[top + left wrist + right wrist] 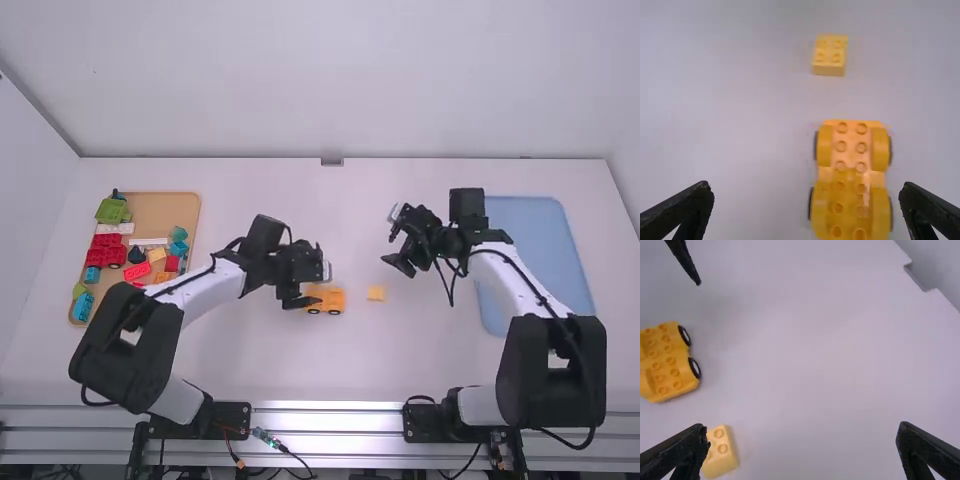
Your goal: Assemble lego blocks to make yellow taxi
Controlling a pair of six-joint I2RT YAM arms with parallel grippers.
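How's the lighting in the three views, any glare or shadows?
High view: bright streaks on the metal rail, table fairly evenly lit. Left wrist view: pale patches partway along the yellow car base, no hard shadows. Right wrist view: faint, soft shadows beside that base and the small yellow block.

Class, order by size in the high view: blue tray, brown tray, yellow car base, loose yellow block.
1. Blue tray and brown tray: too alike to rank, both partly covered.
2. Yellow car base.
3. Loose yellow block.

Three downward views, two close
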